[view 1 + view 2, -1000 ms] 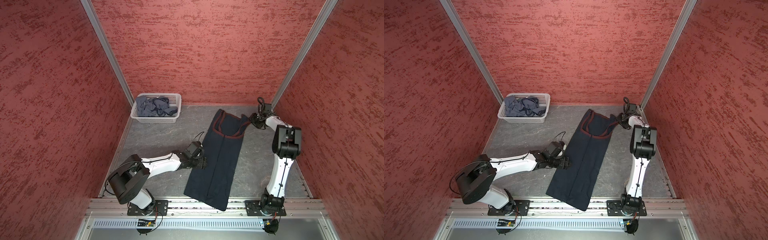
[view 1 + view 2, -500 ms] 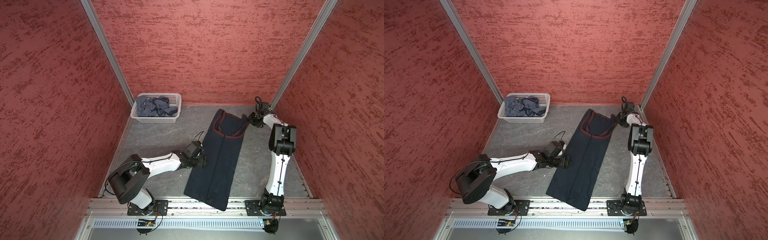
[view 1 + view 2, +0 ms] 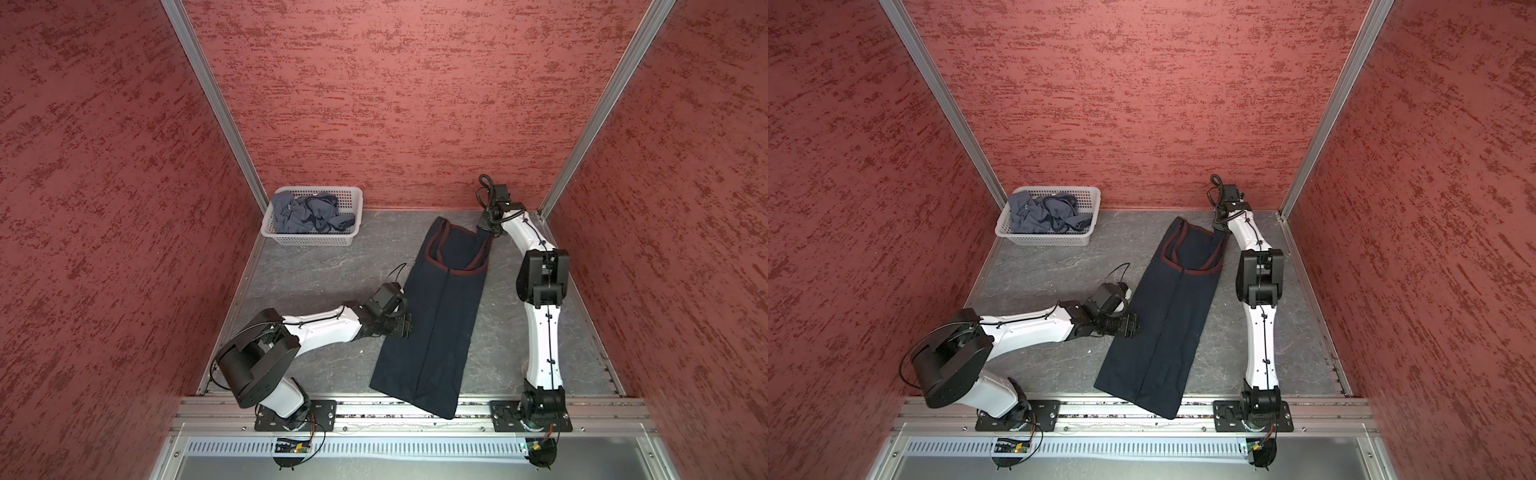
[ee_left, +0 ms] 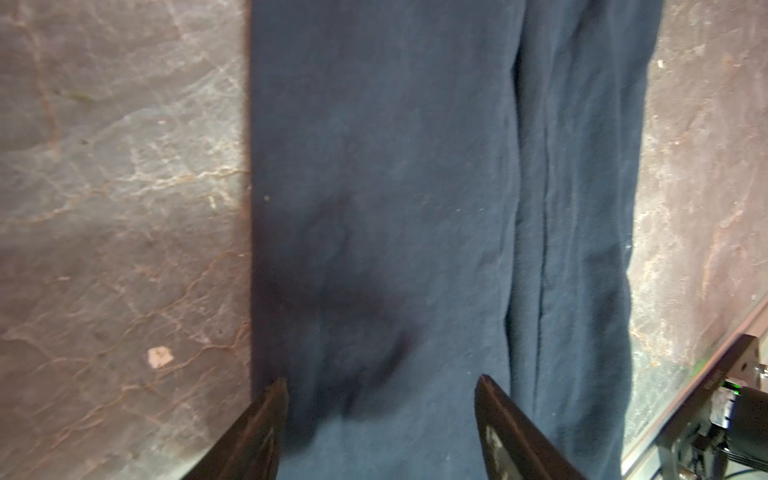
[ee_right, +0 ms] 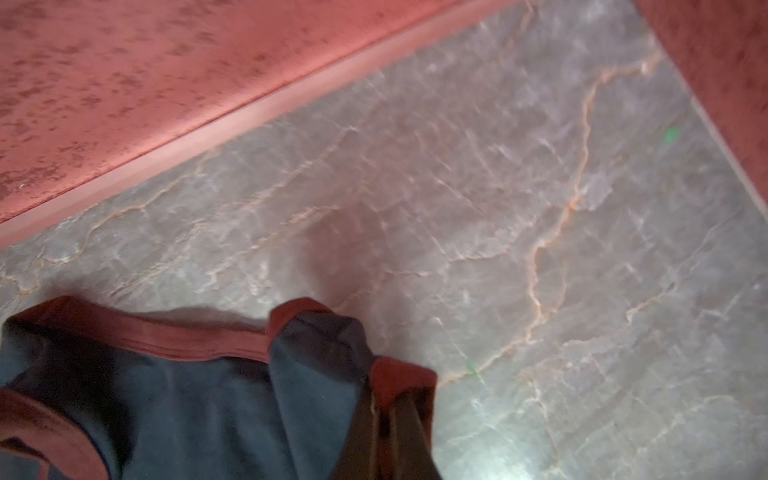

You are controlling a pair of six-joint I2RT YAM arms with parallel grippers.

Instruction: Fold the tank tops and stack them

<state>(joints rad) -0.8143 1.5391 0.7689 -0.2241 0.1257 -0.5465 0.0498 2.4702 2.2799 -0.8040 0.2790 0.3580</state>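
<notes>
Clamping one strap point(image 5: 328, 332) of the navy tank top point(image 3: 432, 324), the right pincer point(image 3: 485, 226) likely readies a fold. Left pincer point(image 4: 380, 386), spread apart, hovers midway.

Navy tank top point(image 3: 436, 324) (maroon trim), folded lengthwise into a long narrow strip, lies flat on the table point(image 3: 311, 270), hem reaching over the near edge, one far strap lifted. Slate grey-blue tank top point(image 3: 305, 214) sits crumpled in the white basket point(image 3: 316, 240), far left corner.

My left gripper point(image 4: 380, 386) sits low with jaws apart. My right gripper point(image 3: 484, 227) is clamped closed, arm stretched far forward.
</notes>
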